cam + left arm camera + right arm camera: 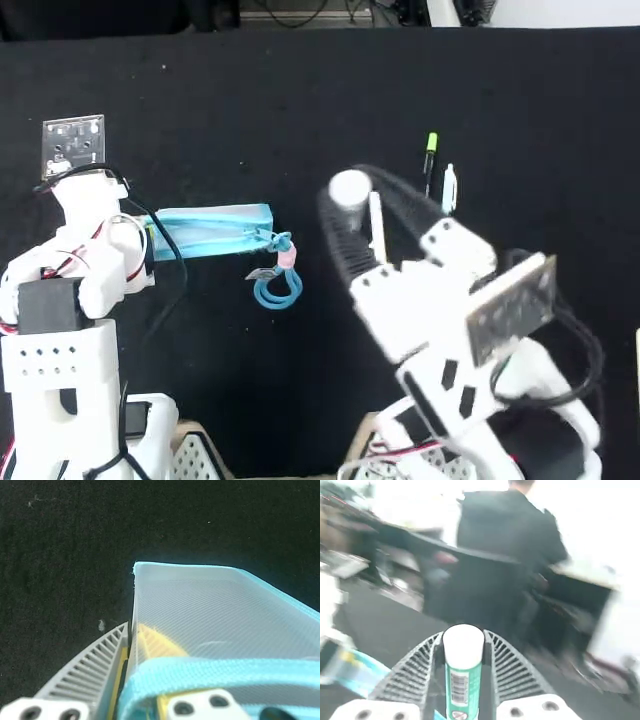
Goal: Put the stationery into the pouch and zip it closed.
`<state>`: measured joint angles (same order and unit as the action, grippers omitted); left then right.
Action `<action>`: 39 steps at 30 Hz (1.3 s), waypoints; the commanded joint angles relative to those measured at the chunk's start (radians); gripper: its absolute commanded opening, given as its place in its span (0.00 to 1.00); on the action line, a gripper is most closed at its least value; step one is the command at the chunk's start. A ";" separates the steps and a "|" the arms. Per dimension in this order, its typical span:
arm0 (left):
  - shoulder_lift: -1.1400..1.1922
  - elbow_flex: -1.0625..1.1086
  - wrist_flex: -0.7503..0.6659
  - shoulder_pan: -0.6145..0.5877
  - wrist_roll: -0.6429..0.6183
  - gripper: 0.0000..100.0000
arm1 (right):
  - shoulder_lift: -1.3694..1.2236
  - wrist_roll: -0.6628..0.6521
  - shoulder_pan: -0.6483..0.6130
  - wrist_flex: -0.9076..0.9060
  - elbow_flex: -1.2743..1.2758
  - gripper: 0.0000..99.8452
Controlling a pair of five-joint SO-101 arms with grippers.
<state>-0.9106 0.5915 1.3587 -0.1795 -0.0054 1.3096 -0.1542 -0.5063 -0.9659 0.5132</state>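
Clock calls are off the high view, 12 = far edge of the table.

Left gripper: closed down on the 9 o'clock end of the pouch, with one ribbed finger flat against the outside of the mesh wall. Pouch sits in the left half of the table, long axis 9–3, slightly skewed. Zipper-pull end points to 3. The blue cord loop trails off it toward 6 and lies on the cloth. Can't tell if the zip is open or run shut. Left wrist view: something yellow shows through the mesh beside the finger, can't say what.

Right gripper: narrow, clamped on a glue stick with a green body. Stick's long axis runs upright, crosswise to the fingers, and its white cap pokes out just above the tips. Cap is at about 2 o'clock of the pouch's pull end, near but apart. Stick points up, cap toward the high camera. The right wrist camera looks out over the table into the room, so the stick is held up, not aimed down at the cloth.

Farther out, at 1–3 o'clock of the cap: a green highlighter, then a white-and-blue pen beyond it. Both lie on the cloth near each other, long axes close to 12–6, highlighter's bright green end toward 12.
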 commanded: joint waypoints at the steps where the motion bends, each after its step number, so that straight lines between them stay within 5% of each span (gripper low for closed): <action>1: 0.008 -0.002 -0.002 -0.005 -0.009 0.03 | 0.013 0.008 -0.204 0.203 0.071 0.01; 14: 0.008 -0.002 -0.002 -0.005 -0.009 0.03 | 0.013 0.002 -0.321 0.649 0.381 0.01; 39: 0.008 -0.002 0.000 -0.013 -0.009 0.03 | -0.180 0.000 -0.407 0.789 0.455 0.01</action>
<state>-0.9106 0.5930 1.3587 -0.1795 -0.0054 1.1715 -0.1527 -0.8991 -0.2509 0.9705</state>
